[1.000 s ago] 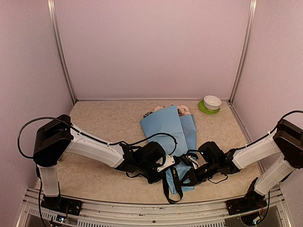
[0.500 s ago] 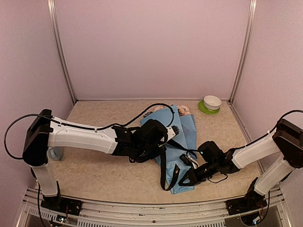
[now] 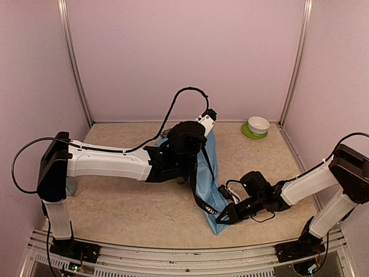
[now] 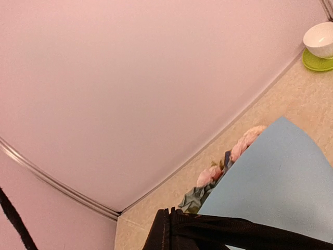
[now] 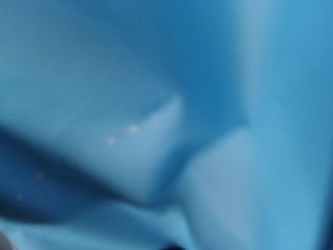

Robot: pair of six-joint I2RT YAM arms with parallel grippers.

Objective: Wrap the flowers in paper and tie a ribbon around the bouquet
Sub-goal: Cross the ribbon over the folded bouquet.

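The bouquet's light blue paper [image 3: 209, 184] slants from under my left arm down to a narrow tip at the front. The blooms are hidden in the top view. The left wrist view shows the pink and blue-grey flowers [image 4: 210, 174] poking out past the paper [image 4: 276, 182]. The black ribbon [image 3: 203, 199] runs stretched from my raised left gripper [image 3: 204, 128], which is shut on it, down to my right gripper [image 3: 221, 217] at the tip. The right gripper is shut, the ribbon's lower end at its fingertips. Blurred blue paper [image 5: 166, 125] fills the right wrist view and hides the jaws.
A white bowl [image 3: 258, 124] on a green saucer [image 3: 251, 134] stands at the back right corner; the bowl [image 4: 320, 39] also shows in the left wrist view. Pink walls with metal corner posts [image 3: 294, 63] enclose the table.
My left gripper has risen and swung toward the back, drawing the ribbon out from loose loops into a long stretched line. The paper cone has tilted with it. The right gripper stayed near the tip.
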